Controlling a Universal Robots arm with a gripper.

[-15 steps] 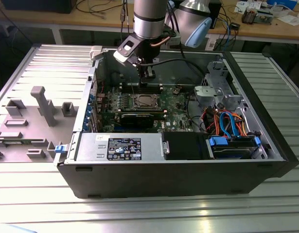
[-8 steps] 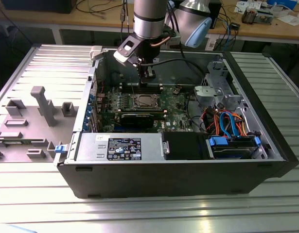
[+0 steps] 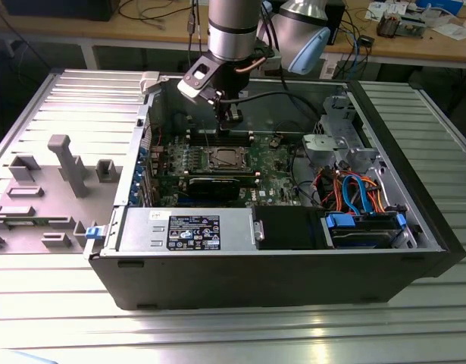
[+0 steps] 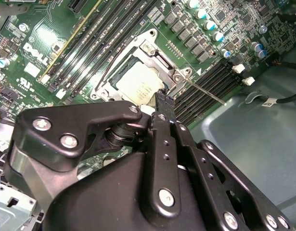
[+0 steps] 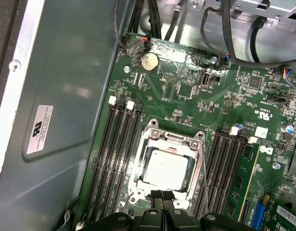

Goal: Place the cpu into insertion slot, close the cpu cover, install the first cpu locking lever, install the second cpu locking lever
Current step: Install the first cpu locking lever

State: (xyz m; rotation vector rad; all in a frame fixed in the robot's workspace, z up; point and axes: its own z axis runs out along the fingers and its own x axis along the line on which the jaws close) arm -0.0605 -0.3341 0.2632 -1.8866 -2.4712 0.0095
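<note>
The gripper (image 5: 162, 196), with both fingers (image 5: 156, 197) pressed together and holding nothing, is hanging just beside one edge of the cpu (image 5: 164, 168), which is lying framed by the cpu cover (image 5: 173, 140).

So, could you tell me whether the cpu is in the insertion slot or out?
In. In the first wrist view the cpu lies flat inside the insertion slot, with the cpu cover framing it.
</note>
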